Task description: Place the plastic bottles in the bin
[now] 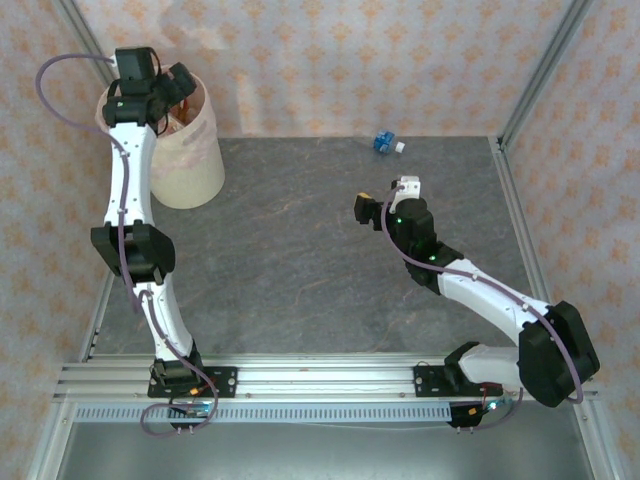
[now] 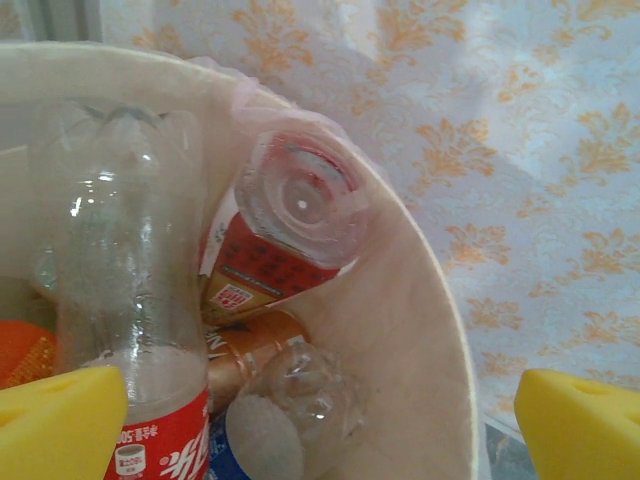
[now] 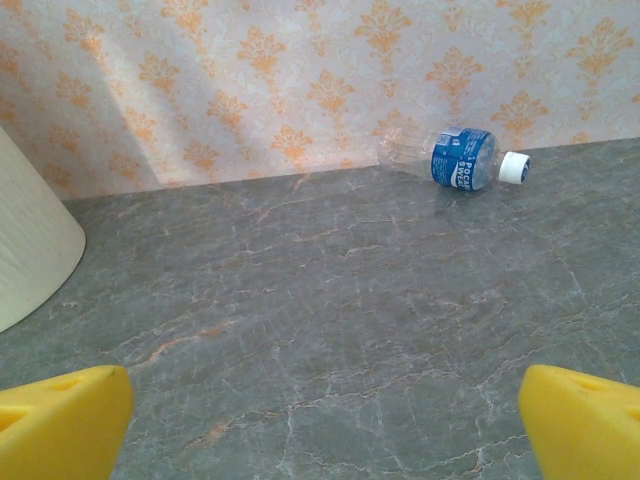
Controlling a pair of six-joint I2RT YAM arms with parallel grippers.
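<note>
One blue-labelled clear plastic bottle (image 3: 455, 158) lies on the desk (image 1: 300, 250), at least four bottles (image 2: 110, 300) in one round cream bin (image 2: 430, 330); left hand (image 2: 320, 425) and right hand (image 3: 322, 425) gape empty.

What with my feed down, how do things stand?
Left gripper open, empty, over the bin; several bottles inside. Right gripper open, empty, facing blue-labelled bottle lying by back wall. Bare table between.

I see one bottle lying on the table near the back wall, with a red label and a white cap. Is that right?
Not quite: the label is blue, not red. The bottle lies on the table near the back wall and its cap is white, as you said. The right wrist view shows it plainly.
</note>
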